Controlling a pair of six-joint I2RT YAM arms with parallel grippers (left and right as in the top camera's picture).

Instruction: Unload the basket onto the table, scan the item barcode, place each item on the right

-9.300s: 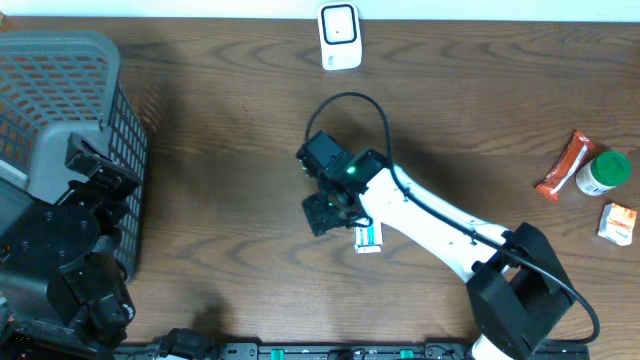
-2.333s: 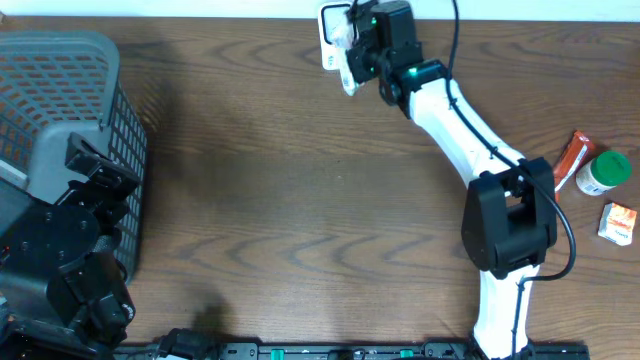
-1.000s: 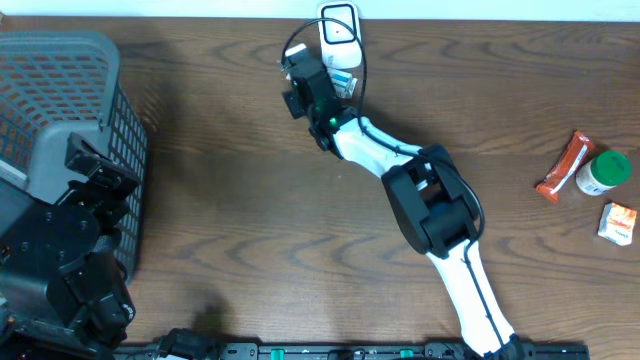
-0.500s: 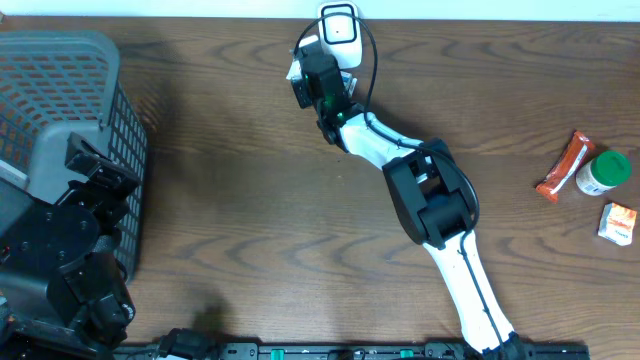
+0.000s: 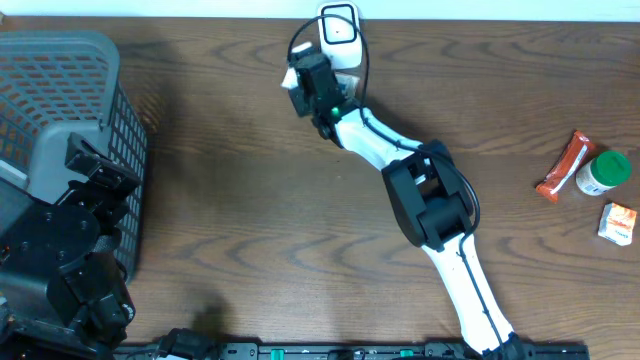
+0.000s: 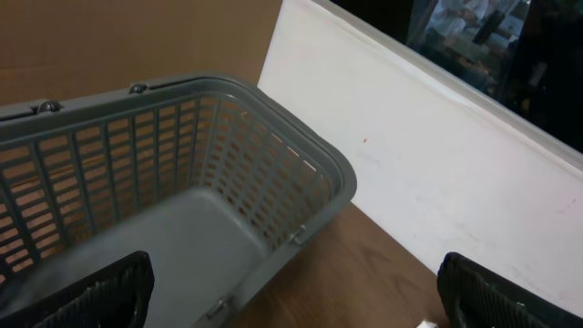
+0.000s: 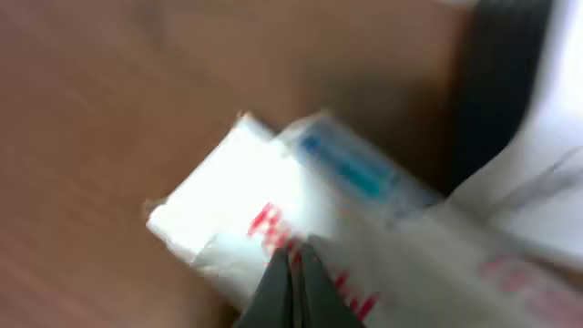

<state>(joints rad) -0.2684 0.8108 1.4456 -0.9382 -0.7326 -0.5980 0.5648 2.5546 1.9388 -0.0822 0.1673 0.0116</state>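
Note:
The item is a white packet (image 7: 273, 219) with red lettering and a blue patch, blurred in the right wrist view. My right gripper (image 7: 293, 273) is shut on it, the two dark fingers pressed together over its lower edge. From overhead, the right gripper (image 5: 308, 78) holds the packet (image 5: 290, 80) just left of and below the white scanner (image 5: 340, 30) at the table's far edge. My left gripper (image 6: 296, 296) is open and holds nothing, hanging over the grey basket (image 6: 182, 191).
The grey mesh basket (image 5: 60, 100) fills the far left, with the left arm (image 5: 60, 250) over its near side. At the right edge lie an orange packet (image 5: 560, 165), a green-lidded bottle (image 5: 605, 172) and a small orange-white box (image 5: 620, 222).
The right gripper has moved from mid-table to beside the scanner with the packet in it, the wrist turning well round. The left arm has not moved.

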